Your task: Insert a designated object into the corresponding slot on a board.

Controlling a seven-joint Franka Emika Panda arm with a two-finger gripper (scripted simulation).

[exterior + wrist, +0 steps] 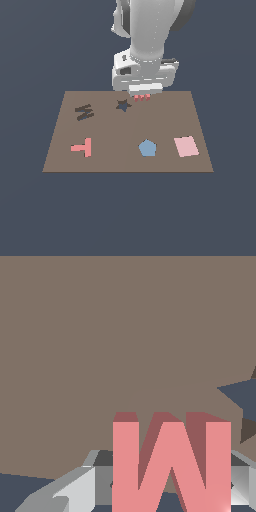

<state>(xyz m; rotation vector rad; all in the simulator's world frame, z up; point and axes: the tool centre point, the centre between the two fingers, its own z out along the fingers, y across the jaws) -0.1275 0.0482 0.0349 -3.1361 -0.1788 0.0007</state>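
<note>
A salmon-red M-shaped block sits between my gripper's fingers, and the gripper is shut on it. Only the block's lower tips show under the hand in the exterior view, close over the far edge of the brown board. The dark M-shaped slot lies towards the exterior view's left of the gripper, apart from it. In the wrist view the slot is out of sight; bare board fills most of that picture.
A dark star-shaped cut-out lies just beside the gripper and shows at the wrist view's edge. On the board's near half rest a pink T piece, a blue pentagon and a pale pink square.
</note>
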